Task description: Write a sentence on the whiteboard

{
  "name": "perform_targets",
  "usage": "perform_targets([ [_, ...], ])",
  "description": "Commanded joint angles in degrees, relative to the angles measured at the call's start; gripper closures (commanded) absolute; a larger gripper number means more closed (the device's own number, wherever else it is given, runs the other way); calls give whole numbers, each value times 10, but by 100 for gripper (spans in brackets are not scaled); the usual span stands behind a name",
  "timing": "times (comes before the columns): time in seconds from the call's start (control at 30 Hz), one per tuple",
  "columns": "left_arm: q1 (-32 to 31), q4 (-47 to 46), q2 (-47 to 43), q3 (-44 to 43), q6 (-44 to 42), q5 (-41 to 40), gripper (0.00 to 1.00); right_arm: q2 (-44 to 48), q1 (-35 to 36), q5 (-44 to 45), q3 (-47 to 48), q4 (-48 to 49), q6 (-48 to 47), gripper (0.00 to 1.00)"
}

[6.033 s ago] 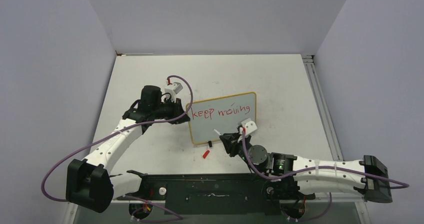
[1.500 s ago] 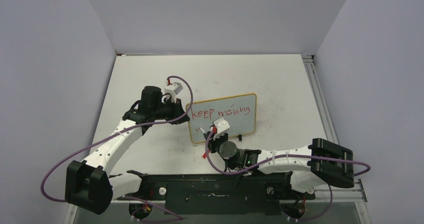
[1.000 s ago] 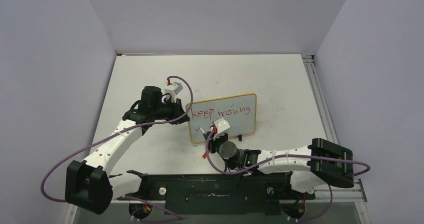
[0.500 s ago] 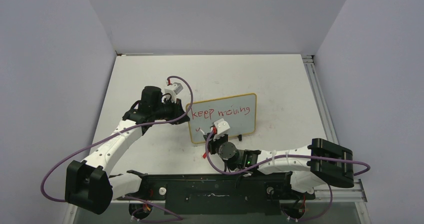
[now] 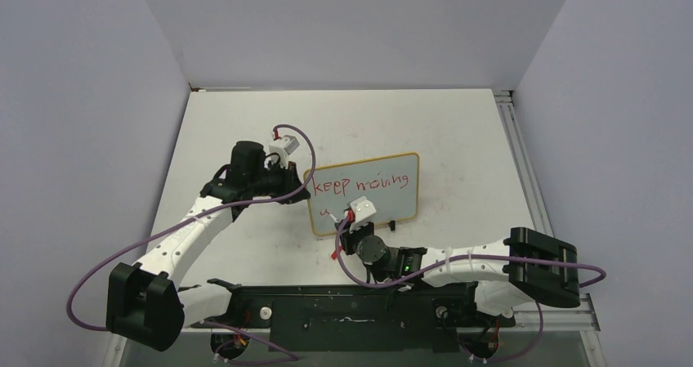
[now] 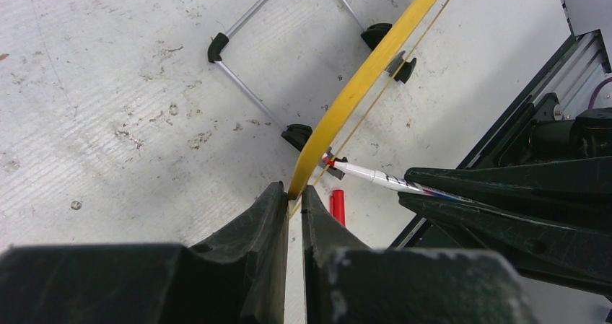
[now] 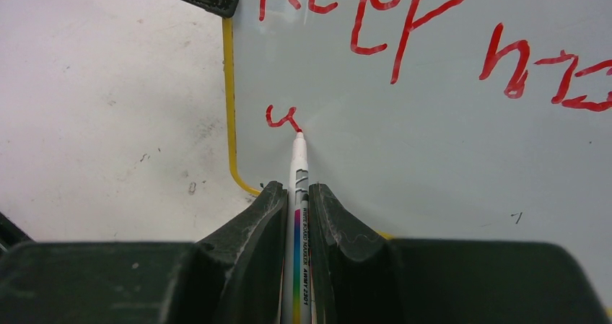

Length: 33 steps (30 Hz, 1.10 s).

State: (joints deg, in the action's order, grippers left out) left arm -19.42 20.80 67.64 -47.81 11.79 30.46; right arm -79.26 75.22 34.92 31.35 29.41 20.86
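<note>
The whiteboard (image 5: 384, 199), pale face in a yellow frame, stands upright mid-table. My left gripper (image 5: 296, 179) is shut on the board's left edge; in the left wrist view its jaws pinch the yellow frame (image 6: 361, 79). Red lettering, the sentence (image 5: 359, 182), reads "keep moving" on the top line, with a small "u" (image 7: 281, 117) below it at the left. My right gripper (image 7: 296, 190) is shut on a white whiteboard marker (image 7: 299, 172), whose red tip touches the board at the end of that "u". From above, the right gripper (image 5: 347, 224) sits at the board's lower left.
A red marker cap (image 5: 336, 252) lies on the table just in front of the board, also seen in the left wrist view as the red cap (image 6: 337, 205). The board's wire stand and black feet (image 6: 218, 46) rest behind it. Walls enclose the table on three sides.
A red "u" has appeared on the second line at the board's lower left. Six seconds ago the right arm was further right. The left arm has not moved.
</note>
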Motion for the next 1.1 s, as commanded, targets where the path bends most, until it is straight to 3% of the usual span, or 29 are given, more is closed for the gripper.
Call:
perform_targets([
  [0.0, -3, -19, -1, -6, 11, 13, 100, 32, 10, 17, -3, 5, -1, 95],
  [0.5, -3, -19, -2, -5, 11, 12, 100, 43, 29, 59, 13, 10, -30, 95],
  [1.07, -3, -19, -3, -5, 11, 12, 100, 13, 12, 39, 25, 37, -42, 95],
])
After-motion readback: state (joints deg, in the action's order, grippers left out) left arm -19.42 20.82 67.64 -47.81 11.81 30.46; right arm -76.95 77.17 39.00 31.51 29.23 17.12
